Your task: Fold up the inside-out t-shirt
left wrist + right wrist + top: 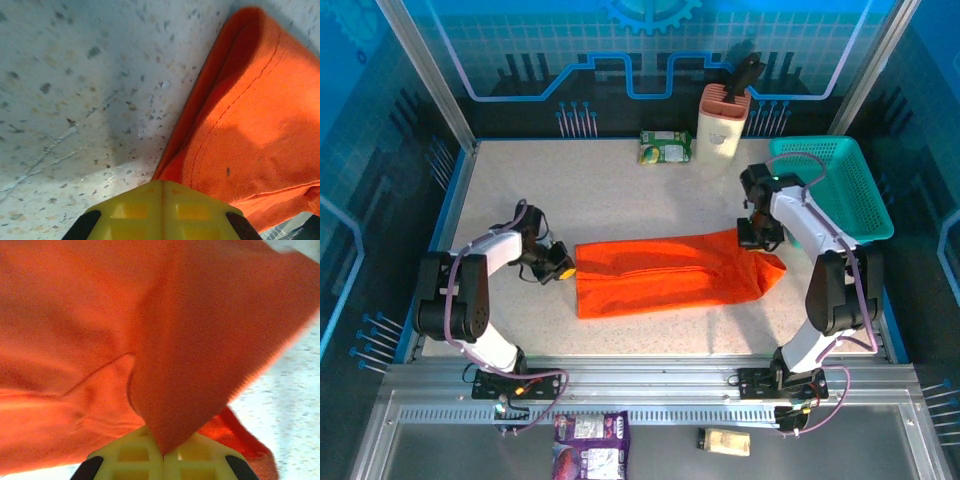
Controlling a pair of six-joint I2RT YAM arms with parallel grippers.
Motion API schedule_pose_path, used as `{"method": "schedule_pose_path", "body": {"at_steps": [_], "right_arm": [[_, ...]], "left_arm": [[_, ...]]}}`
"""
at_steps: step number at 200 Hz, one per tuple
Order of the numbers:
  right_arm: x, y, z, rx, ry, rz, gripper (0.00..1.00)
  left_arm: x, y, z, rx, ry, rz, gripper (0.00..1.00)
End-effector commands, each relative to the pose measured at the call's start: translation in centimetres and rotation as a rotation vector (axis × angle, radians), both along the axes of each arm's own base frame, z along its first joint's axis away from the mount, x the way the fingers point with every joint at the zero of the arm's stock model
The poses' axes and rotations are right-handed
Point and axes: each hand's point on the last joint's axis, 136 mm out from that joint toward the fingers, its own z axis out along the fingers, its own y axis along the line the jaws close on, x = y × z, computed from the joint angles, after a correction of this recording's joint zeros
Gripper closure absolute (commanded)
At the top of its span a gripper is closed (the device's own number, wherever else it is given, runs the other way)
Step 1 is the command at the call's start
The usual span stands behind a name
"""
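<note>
Here the t-shirt (665, 278) runs left to right; left tool (566, 269) and right tool (758, 243) each pinch one end, fully closed.

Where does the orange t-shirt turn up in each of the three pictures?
Top external: the orange t-shirt lies flat across the middle of the table.
Left wrist: the t-shirt takes the right side, one corner at bottom centre.
Right wrist: the t-shirt spreads over top and left, narrowing to bottom centre.
Shared landmark: the speckled tabletop.
</note>
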Motion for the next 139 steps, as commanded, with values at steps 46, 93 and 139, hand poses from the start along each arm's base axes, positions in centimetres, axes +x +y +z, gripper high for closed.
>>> {"method": "schedule_pose_path", "body": {"at_steps": [46, 93, 139], "right_arm": [[-2.1, 15.0, 1.7, 0.297, 0.058, 0.204, 1.0], [-2.6, 23.8, 1.8, 0.384, 0.091, 0.338, 1.0], [-3.5, 30.9, 1.3, 0.457, 0.141, 0.444, 1.0]], "left_arm": [[-1.6, -0.1, -2.6, -0.008, 0.065, 0.026, 0.95], [-2.0, -0.2, -2.9, -0.015, 0.065, 0.026, 0.95], [-2.3, -0.3, -3.2, -0.02, 0.064, 0.034, 0.96]]}}
